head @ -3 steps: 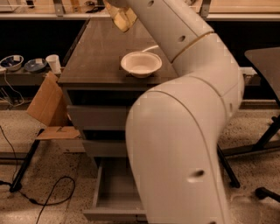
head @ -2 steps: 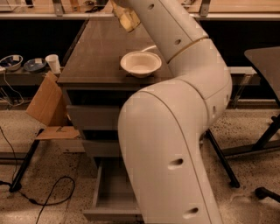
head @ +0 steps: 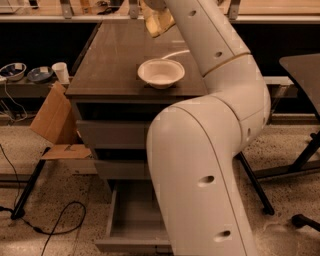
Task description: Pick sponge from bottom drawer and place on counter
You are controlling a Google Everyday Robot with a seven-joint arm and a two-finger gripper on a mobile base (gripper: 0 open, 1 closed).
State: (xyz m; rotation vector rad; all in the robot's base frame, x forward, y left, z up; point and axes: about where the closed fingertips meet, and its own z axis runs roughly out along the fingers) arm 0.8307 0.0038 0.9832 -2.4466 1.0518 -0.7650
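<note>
My gripper (head: 153, 7) is at the top edge of the camera view, above the far part of the counter (head: 112, 60). It is shut on the pale yellow sponge (head: 159, 22), which hangs in the air over the counter's far side. The fingers are mostly cut off by the frame's top. The bottom drawer (head: 131, 220) is pulled open below the two shut drawers, and the part of its inside that shows is bare. My white arm (head: 200, 165) hides the cabinet's right side and part of the drawer.
A white bowl (head: 161, 73) sits on the counter's near right part. A cardboard flap (head: 54, 120) leans at the cabinet's left. A paper cup (head: 61, 72) and dishes (head: 14, 70) stand on a low shelf at left. Cables (head: 55, 227) lie on the floor. A dark table (head: 302, 65) stands at right.
The sponge in my gripper has shifted slightly right over the far counter. The big near link of my arm has swung, showing more of its elbow.
</note>
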